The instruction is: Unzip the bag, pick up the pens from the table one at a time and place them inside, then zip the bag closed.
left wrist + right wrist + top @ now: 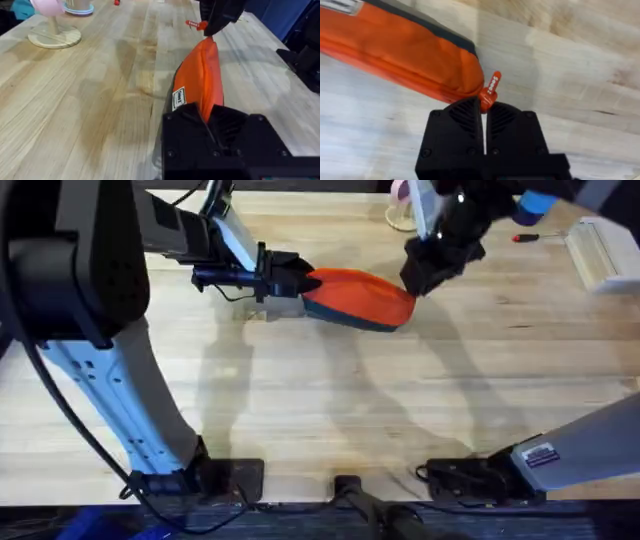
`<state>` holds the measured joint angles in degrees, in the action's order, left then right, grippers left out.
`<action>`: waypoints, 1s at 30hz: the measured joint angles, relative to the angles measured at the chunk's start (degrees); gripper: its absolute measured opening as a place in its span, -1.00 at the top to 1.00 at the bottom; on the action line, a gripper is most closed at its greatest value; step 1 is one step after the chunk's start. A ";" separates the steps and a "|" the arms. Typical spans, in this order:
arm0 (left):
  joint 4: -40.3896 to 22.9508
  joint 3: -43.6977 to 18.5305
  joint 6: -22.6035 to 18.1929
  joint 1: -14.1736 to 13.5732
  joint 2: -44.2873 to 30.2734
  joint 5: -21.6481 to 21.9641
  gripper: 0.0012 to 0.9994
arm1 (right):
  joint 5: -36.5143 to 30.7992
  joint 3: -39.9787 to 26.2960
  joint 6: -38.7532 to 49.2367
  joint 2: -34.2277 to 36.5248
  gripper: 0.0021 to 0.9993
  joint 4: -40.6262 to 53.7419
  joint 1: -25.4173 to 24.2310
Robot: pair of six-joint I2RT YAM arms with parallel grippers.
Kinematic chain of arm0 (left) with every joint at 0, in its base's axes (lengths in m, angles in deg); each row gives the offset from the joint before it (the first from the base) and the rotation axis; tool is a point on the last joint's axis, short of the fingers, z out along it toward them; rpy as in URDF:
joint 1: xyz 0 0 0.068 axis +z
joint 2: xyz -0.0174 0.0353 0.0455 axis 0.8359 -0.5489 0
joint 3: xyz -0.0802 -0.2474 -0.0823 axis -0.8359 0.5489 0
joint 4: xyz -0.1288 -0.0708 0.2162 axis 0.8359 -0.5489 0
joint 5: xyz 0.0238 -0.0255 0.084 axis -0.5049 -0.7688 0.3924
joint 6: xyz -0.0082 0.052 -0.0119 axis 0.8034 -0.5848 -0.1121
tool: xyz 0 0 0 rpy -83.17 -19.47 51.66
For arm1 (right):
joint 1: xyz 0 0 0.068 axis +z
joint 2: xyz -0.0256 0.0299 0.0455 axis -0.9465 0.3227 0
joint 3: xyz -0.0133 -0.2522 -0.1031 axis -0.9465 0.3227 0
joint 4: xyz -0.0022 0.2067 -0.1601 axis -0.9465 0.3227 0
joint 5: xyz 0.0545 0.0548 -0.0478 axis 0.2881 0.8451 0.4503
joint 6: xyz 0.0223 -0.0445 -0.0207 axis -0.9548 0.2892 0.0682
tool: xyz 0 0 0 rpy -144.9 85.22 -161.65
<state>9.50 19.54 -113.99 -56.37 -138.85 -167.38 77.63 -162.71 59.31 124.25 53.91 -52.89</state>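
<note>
The orange bag is held above the table toward the far middle, its dark underside showing along the near edge. My left gripper is shut on the bag's left end; the left wrist view shows the fabric pinched between the fingers of this gripper. My right gripper sits at the bag's right end. In the right wrist view that gripper is shut on the orange zipper pull tab beside the bag. The pens are out of view.
A pink object on a round wooden base stands at the far edge behind the bag. A red-handled screwdriver and a pale box lie at the far right. Bare wood stretches across the near half.
</note>
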 joint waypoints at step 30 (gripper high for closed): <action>-2.34 0.00 0.02 0.06 0.00 2.07 0.92 | 9.23 24.58 -5.54 -11.32 0.56 -23.61 -9.02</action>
<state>7.16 19.54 -113.97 -56.31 -138.85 -165.31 86.87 -138.13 53.77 112.93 30.30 -61.91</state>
